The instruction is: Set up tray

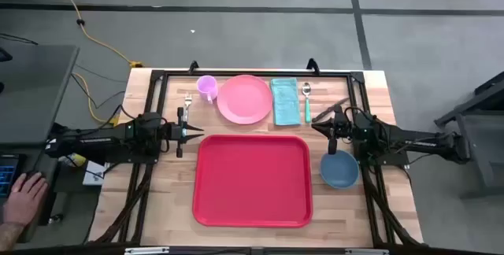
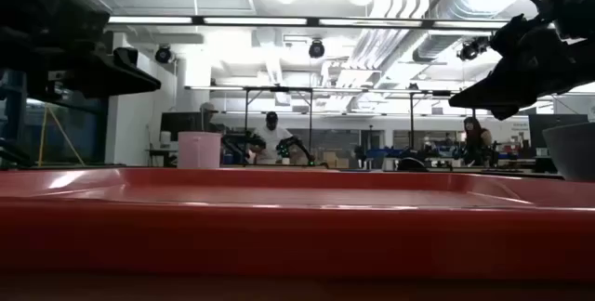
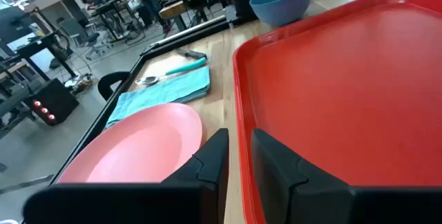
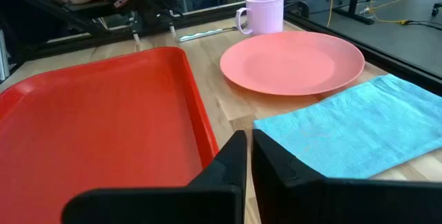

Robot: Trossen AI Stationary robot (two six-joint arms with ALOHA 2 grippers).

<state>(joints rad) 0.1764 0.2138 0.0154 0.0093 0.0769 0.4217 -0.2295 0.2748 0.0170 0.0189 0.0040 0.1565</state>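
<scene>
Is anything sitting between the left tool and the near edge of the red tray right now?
Nothing visible. The left tool hovers just off the red tray at its left rim, with only bare wood between them. The fork and pink plate lie off to the side, beyond the tray's far edge.

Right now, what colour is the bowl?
Blue; the bowl shows best in the high view.

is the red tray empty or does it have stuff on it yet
Empty. The high view shows the red tray bare; the pink plate sits on the table beyond it.
</scene>
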